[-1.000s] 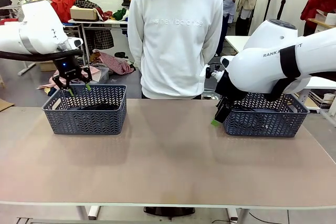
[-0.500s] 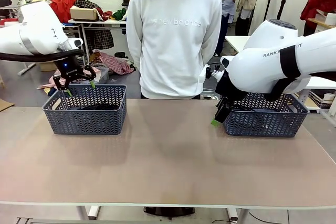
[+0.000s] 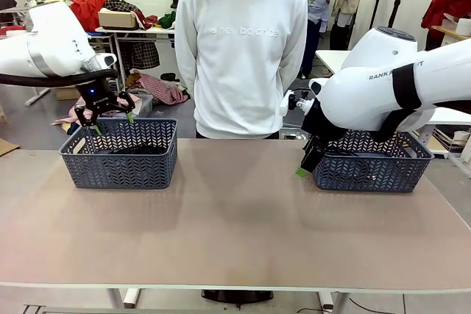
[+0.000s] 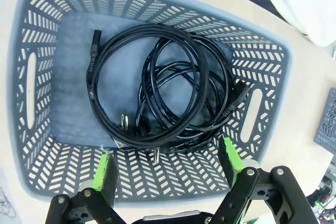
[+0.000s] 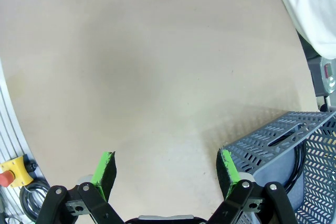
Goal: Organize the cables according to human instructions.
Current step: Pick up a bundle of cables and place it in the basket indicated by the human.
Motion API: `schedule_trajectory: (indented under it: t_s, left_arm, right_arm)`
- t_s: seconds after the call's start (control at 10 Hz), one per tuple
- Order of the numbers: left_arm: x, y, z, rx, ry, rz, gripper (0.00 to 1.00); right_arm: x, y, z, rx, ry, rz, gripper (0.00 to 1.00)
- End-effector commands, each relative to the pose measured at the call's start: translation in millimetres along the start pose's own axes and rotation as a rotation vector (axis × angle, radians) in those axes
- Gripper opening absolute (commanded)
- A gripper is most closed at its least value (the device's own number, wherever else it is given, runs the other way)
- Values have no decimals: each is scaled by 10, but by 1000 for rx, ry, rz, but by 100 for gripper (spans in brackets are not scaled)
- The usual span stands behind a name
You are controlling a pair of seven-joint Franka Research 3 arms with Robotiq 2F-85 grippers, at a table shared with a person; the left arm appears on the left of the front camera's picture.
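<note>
Cables [image 4: 157,98] lie coiled in basket [image 4: 42,35] under spread left pincer [image 4: 167,167].

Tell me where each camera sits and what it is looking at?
Front view: sits between the arms, facing the person across the table; both arms show.
Left wrist view: on the left arm, looking down into the left basket of cables; the open left hand shows.
Right wrist view: on the right arm, looking down at bare table; the open right hand shows.
Shared: front and left wrist views both show the left basket.
</note>
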State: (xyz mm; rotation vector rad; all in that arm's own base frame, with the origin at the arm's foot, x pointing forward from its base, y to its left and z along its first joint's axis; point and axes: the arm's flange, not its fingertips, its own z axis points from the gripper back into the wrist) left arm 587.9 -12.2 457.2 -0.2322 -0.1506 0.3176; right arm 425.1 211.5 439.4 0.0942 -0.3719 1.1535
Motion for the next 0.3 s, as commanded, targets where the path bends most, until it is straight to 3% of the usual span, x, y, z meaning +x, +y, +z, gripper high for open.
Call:
schedule_trajectory:
  t_s: [0.0,0.2]
  left_arm:
    - [10,10,9,16,-11,-11,100]
    - [10,10,9,16,-11,-11,100]
  right_arm:
    - [0,-4,6,-8,-1,-2,100]
    - [0,-4,6,-8,-1,-2,100]
